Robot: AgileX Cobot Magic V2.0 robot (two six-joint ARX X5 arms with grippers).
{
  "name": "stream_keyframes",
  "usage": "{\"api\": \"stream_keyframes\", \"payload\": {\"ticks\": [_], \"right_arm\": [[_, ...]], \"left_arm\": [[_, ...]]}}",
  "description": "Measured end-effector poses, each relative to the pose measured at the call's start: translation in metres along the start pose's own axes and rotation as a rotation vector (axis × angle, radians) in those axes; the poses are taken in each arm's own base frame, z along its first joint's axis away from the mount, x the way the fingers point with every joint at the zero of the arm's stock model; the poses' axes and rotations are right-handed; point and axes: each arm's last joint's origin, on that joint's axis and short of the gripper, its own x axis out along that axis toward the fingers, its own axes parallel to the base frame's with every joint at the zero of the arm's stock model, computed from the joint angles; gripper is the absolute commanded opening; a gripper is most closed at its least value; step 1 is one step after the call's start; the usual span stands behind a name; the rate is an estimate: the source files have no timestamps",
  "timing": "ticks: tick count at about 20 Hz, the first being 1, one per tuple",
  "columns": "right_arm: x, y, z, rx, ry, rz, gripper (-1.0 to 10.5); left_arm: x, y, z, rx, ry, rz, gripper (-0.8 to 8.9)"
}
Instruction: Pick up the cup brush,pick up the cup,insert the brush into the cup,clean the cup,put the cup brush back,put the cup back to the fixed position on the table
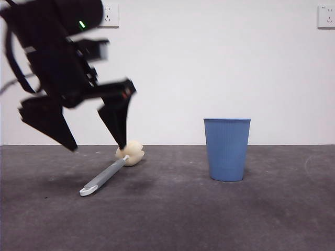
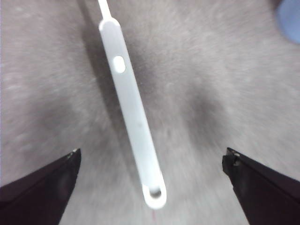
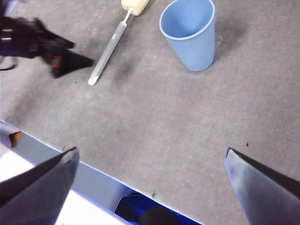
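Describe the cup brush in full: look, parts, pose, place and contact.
The cup brush lies flat on the table, untouched. It has a slim grey handle with a white tip bearing a hole, a thin white neck and a rounded cream sponge head toward the wall. It looks like plastic. The blue cup stands apart from it. The left claw hangs open above the handle, straddling it.

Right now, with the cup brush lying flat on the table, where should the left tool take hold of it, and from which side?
Probably mid-handle, from above. The cup brush lies flat on the table, so its top and long slim sides are free. The left tool hangs open over the handle, one jaw to each side; the sponge head is bulky and soft.
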Motion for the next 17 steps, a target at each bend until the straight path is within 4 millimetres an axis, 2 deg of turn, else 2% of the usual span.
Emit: {"api": "stream_keyframes", "payload": {"ticks": [3, 8, 10, 13, 16, 17], "right_arm": [[0.0, 0.0, 0.0, 0.001, 0.0, 0.0, 5.9], [0.0, 0.0, 0.0, 0.003, 0.001, 0.0, 5.9], [0.0, 0.0, 0.0, 0.003, 0.0, 0.0, 5.9], [0.0, 0.0, 0.0, 0.003, 0.0, 0.0, 5.9], [0.0, 0.0, 0.0, 0.003, 0.0, 0.0, 5.9], [0.0, 0.0, 0.0, 0.003, 0.001, 0.0, 5.9]], "left_arm": [[0.026, 0.0, -0.001, -0.013, 0.056, 0.039, 5.61], [0.042, 0.001, -0.006, -0.019, 0.096, 0.1, 5.59], [0.045, 0.001, -0.007, -0.03, 0.104, 0.103, 4.19], [0.045, 0.001, -0.008, -0.032, 0.103, 0.102, 3.58], [0.045, 0.0, -0.008, -0.047, 0.105, 0.095, 1.48], [0.045, 0.0, -0.008, -0.05, 0.11, 0.076, 1.15]]}}
